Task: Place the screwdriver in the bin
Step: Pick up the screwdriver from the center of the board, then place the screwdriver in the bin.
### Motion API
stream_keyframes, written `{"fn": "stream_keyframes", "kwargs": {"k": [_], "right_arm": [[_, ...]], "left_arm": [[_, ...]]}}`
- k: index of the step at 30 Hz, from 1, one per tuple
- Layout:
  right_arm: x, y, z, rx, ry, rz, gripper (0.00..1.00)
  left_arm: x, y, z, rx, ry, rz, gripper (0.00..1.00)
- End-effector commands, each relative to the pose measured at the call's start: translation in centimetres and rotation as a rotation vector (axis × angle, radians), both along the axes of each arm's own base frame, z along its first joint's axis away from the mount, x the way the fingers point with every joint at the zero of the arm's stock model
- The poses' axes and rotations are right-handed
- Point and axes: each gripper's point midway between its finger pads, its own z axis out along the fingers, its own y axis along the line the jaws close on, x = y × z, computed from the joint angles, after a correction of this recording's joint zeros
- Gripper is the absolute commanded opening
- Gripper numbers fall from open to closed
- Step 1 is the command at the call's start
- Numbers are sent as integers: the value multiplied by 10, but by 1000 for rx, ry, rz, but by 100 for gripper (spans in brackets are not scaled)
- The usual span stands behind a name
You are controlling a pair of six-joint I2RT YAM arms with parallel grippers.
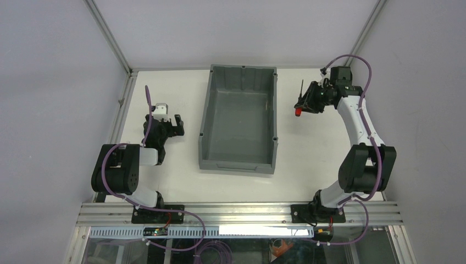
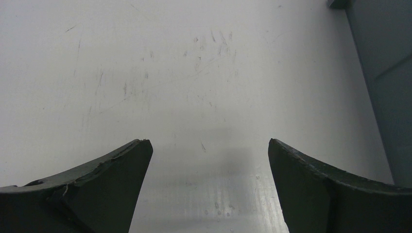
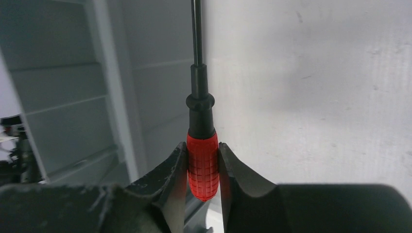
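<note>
A white table (image 1: 308, 165) is lying between pale walls, and the bin (image 1: 239, 118) is standing at the centre of the top view, its long sides running toward the top of the frame.

The right arm is reaching up the right side of that view. The right gripper (image 1: 306, 102) is hanging in the upper right, just beside the bin's right wall near its far corner. Its jaws are clenching the screwdriver (image 1: 297, 111), which is outside the bin. The shaft is pointing toward the top of the frame and the red handle toward the bottom. In the right wrist view the two fingers (image 3: 170, 174) are pressing on either side of the ribbed red handle at lower centre. The black collar and thin shaft are running straight up out of the frame. The bin's ribbed wall is filling the left of that view, and the table is showing on the right.

The left gripper (image 1: 177, 124) is sitting at the left of the top view, apart from the bin's left wall. In the left wrist view its jaws are standing wide apart over scratched table, gripping nothing, with the bin's wall showing at the right edge.
</note>
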Motion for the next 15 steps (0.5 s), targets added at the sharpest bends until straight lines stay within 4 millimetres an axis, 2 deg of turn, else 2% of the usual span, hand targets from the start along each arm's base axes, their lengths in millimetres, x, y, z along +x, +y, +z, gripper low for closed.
{"fn": "stream_keyframes", "kwargs": {"k": [1, 9, 15], "right_arm": [[4, 29, 66, 183, -164, 59, 0], [-4, 62, 108, 304, -221, 116, 0], [-6, 96, 120, 316, -208, 129, 0]], "left_arm": [[4, -8, 17, -16, -59, -28, 99], [4, -8, 17, -16, -59, -28, 99], [3, -8, 17, -16, -58, -29, 99]]}}
